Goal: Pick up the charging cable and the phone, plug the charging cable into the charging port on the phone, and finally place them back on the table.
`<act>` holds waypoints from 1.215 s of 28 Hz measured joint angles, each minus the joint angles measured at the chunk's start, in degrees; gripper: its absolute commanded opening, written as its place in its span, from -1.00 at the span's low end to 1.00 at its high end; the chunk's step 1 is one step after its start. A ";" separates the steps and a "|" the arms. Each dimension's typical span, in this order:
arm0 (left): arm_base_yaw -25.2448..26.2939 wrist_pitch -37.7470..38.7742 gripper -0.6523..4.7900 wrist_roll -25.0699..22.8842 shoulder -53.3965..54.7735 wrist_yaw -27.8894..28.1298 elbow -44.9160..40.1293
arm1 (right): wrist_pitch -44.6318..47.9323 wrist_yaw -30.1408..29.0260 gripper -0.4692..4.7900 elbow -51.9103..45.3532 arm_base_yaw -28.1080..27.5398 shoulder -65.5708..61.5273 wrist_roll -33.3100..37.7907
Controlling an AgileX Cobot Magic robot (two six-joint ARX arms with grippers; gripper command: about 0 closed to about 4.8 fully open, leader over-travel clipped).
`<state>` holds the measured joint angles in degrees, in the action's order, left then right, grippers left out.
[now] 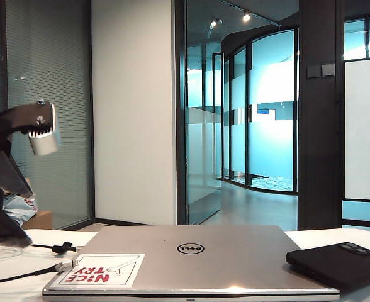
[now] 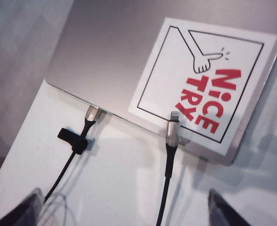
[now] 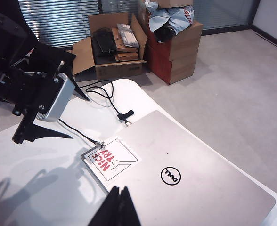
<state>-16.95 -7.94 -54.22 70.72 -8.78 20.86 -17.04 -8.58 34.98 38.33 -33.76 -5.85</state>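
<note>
The charging cable (image 2: 167, 174) lies on the white table (image 2: 124, 165) in front of my left gripper (image 2: 122, 219), which hovers above it, open and empty. Its silvery plug (image 2: 173, 127) rests on the edge of the laptop's sticker. A second plug end (image 2: 91, 113), with the black tie-strap (image 2: 74, 140) behind it, touches the laptop's edge. In the exterior view the cable (image 1: 21, 274) runs along the left and the black phone (image 1: 338, 264) lies at the right, beside the laptop. My right gripper (image 3: 122, 207) is shut and empty above the laptop; the phone is out of that view.
A closed silver Dell laptop (image 1: 191, 258) with a red "NICE TRY" sticker (image 1: 100, 270) fills the middle of the table. The left arm (image 3: 39, 94) leans over the table's rounded corner. Cardboard boxes (image 3: 115, 47) stand on the floor beyond the table.
</note>
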 measured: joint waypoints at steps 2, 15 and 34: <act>0.00 -0.28 1.00 -0.92 0.81 0.00 0.02 | 0.00 0.00 -0.84 0.00 0.00 0.00 0.00; 1.57 -4.50 1.00 -1.46 4.59 0.00 0.04 | 0.00 0.00 -0.84 0.00 -0.02 0.02 0.00; 1.51 -8.81 1.00 -1.46 10.36 0.00 0.87 | 0.00 0.00 -0.84 0.00 -0.02 0.02 0.00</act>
<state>-15.44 -16.75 -55.68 81.08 -8.78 21.74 -17.04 -8.58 34.98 38.30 -33.74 -5.85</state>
